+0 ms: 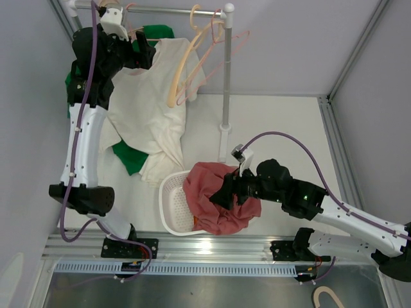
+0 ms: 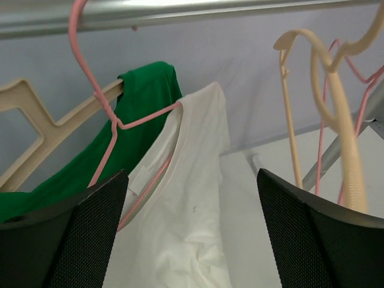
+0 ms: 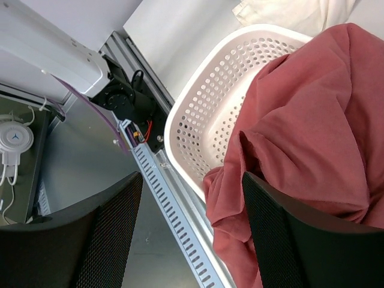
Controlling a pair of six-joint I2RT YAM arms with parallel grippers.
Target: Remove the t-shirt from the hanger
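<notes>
far left, a green t-shirt (image 2: pixel 144 114) sits on a beige hanger (image 2: pixel 36 120) hooked over the rail (image 2: pixel 180 12). just beside it is the task item, a white t-shirt (image 1: pixel 144 109), still on its pink hanger (image 2: pixel 105 114), collar looped over the wire and body drooping toward the counter (image 1: pixel 276 128). so nothing is removed yet.

left gripper (image 2: pixel 192 201) is raised to rail height right in front of the white shirt's collar. it's released, fingers spread wide with nothing between them but air, shirt behind. reads as lined up to take the shoulder or collar and slide it off the wire. cannot tell if it touches cloth.

right of that, spare hangers (image 2: pixel 336 120), beige and pink, hang bare on the same rail.

lower right, a white basket (image 3: pixel 204 114) on the counter carries a red shirt (image 3: pixel 312 108) spilling over its rim, likely the drop spot for removed clothes. right gripper (image 3: pixel 192 216) hovers over it, released, fingers apart, not pinching the red cloth. probably parked out of the way.
</notes>
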